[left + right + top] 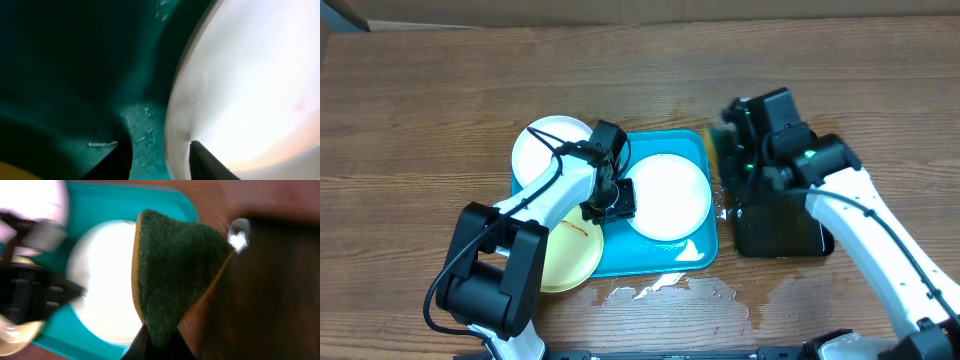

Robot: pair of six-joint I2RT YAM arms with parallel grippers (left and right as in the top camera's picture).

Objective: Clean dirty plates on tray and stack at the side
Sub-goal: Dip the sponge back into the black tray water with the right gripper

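Note:
The turquoise tray (705, 150) lies mid-table and holds a white plate (670, 197). A second white plate (545, 148) lies at the tray's left edge. A pale yellow plate (570, 255) with a dark smear lies in front of it. My left gripper (610, 200) is low at the left rim of the tray's white plate. In the left wrist view its jaws (160, 145) are open astride that rim (175, 125). My right gripper (159, 335) is shut on a green and yellow sponge (175, 265), held at the tray's right edge (720, 145).
A black tray (780, 225) sits right of the turquoise tray, under my right arm. A water puddle (670, 288) spreads on the wooden table in front of both trays.

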